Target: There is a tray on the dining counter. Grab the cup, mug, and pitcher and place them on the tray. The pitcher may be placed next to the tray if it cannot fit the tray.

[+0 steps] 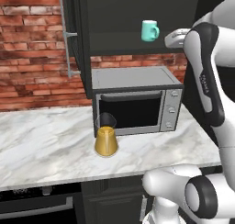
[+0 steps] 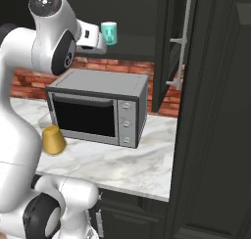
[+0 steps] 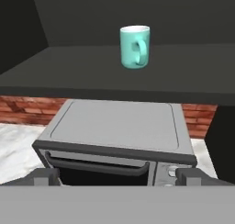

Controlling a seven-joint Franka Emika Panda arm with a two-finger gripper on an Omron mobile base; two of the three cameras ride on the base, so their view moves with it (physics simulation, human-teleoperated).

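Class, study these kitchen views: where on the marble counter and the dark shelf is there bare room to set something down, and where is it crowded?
Free: the marble counter left of the pitcher, up to the brick wall; the strip in front of the microwave; the dark shelf on both sides of the mug. Crowded: the pitcher stands close against the microwave's front left corner.

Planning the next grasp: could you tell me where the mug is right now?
The mug stands upright on the dark shelf of the open cabinet, above the microwave.

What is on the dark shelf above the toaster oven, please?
The light teal mug stands upright on the shelf, its loop handle facing the hand camera. Nothing else shows on the visible part; the shelf's far corners are too dark to judge.
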